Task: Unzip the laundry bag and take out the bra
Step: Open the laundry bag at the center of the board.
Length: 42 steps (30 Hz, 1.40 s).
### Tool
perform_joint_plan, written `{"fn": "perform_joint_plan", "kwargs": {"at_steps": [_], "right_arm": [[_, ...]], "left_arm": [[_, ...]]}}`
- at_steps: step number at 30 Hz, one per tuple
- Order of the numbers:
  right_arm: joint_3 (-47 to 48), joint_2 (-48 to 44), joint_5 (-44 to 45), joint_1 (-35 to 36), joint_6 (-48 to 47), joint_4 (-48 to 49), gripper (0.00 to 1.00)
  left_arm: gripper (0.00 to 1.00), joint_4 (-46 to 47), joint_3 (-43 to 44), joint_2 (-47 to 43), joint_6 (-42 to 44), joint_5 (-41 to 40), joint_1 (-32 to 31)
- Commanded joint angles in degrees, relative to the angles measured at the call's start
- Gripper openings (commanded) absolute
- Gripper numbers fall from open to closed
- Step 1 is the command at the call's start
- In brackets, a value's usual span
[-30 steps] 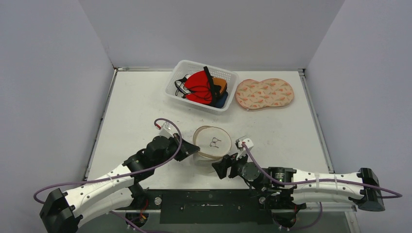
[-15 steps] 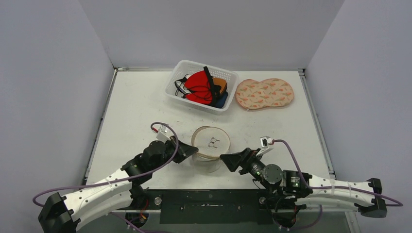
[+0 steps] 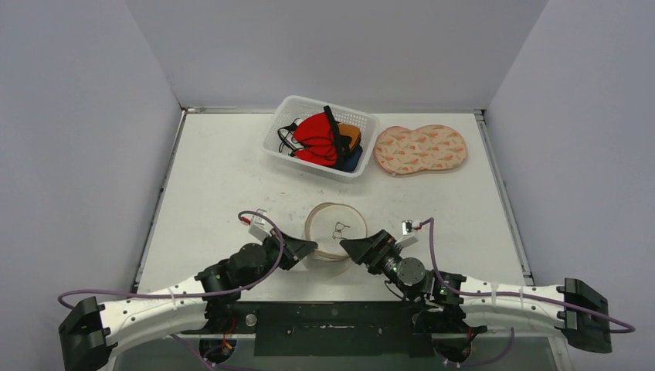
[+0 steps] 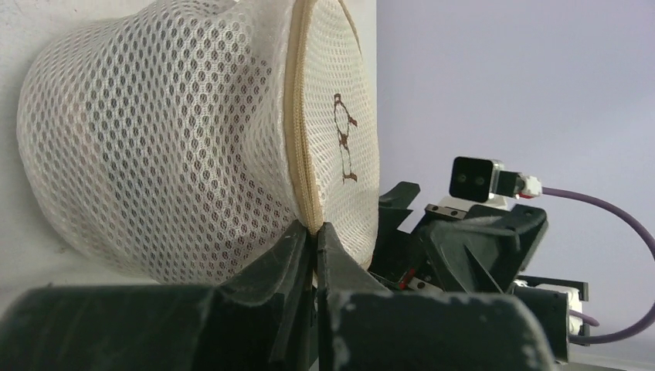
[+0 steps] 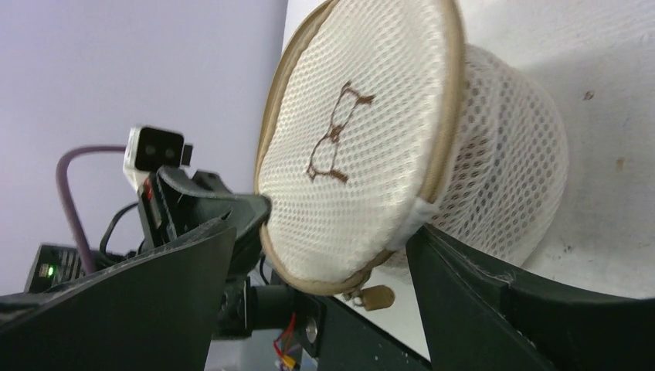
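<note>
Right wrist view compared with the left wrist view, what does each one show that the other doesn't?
Only the right wrist view shows the zipper pull dangling under the rim of the laundry bag, between the open fingers of the right gripper. Only the left wrist view shows the left gripper pinched shut on the zip seam. Both show the mesh bag and its brown embroidered bra outline.
</note>
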Motion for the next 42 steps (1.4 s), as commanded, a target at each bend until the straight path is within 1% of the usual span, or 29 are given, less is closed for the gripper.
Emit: {"fn": "perform_joint_plan", "kwargs": {"at_steps": [1, 6, 8, 11, 14, 15, 16, 17, 18, 19, 22, 24, 28, 32, 37, 40, 42], "right_arm": [[-1.59, 4.24, -5.42, -5.06, 5.30, 9.83, 0.82], [-0.46, 9.01, -7.71, -5.55, 7.10, 11.93, 0.79], [-0.09, 9.84, -7.81, -5.55, 6.82, 12.61, 0.76], [0.47, 10.32, -8.19, -5.91, 5.20, 13.30, 0.46], [2.28, 9.89, -9.45, -6.60, 1.61, 10.87, 0.18], [3.14, 9.52, -10.03, -6.87, -0.11, 9.33, 0.13], [4.21, 9.14, -10.92, -7.28, -2.47, 7.45, 0.09], [5.45, 8.80, -12.22, -7.93, -5.20, 5.68, 0.06], [7.18, 8.61, -14.05, -8.72, -8.39, 3.36, 0.05], [9.08, 8.62, -16.15, -9.85, -12.22, 0.50, 0.05], [16.89, 9.39, -22.83, -13.14, -24.43, -8.35, 0.05], [21.29, 10.54, -27.47, -16.01, -32.61, -13.64, 0.05], [28.39, 14.95, -40.08, -22.41, -41.85, -20.05, 0.05], [35.94, 20.95, -46.89, -23.59, -47.18, -22.27, 0.05], [45.48, 28.72, -57.75, -23.61, -50.14, -21.55, 0.05], [48.25, 30.59, -59.93, -23.62, -52.26, -22.39, 0.05], [48.43, 30.57, -58.48, -23.86, -54.14, -25.06, 0.05]], "left_arm": [[0.00, 5.38, -0.02, 0.63, -0.41, -4.63, -1.66], [0.00, 5.88, 0.45, 2.37, -0.40, -7.72, -3.92], [0.00, 6.26, 0.66, 3.23, -0.32, -8.44, -4.62], [0.00, 6.32, 1.23, 4.58, -0.08, -9.02, -5.58], [0.00, 3.88, 2.08, 4.21, 0.06, -9.27, -5.90], [0.00, 2.47, 2.22, 3.45, 0.04, -9.50, -5.94], [0.02, 1.06, 2.33, 2.36, 0.11, -9.83, -5.92], [0.10, -0.77, 2.36, 0.79, 0.17, -10.16, -5.90], [0.24, -2.76, 2.47, -1.06, 0.38, -10.59, -5.89], [0.34, -5.24, 2.58, -3.09, 0.61, -11.03, -5.94], [0.57, -15.74, 3.85, -10.73, 2.10, -13.47, -5.85], [0.66, -23.55, 5.14, -16.08, 3.31, -15.54, -5.87], [0.71, -36.10, 8.21, -25.97, 4.30, -20.82, -5.81], [0.72, -43.20, 10.93, -31.88, 4.72, -25.40, -5.81], [0.72, -46.75, 13.21, -34.62, 5.43, -29.87, -5.81], [0.72, -47.16, 14.10, -34.51, 6.16, -30.51, -5.82], [0.72, -47.46, 14.16, -34.37, 6.23, -30.58, -5.81]]}}
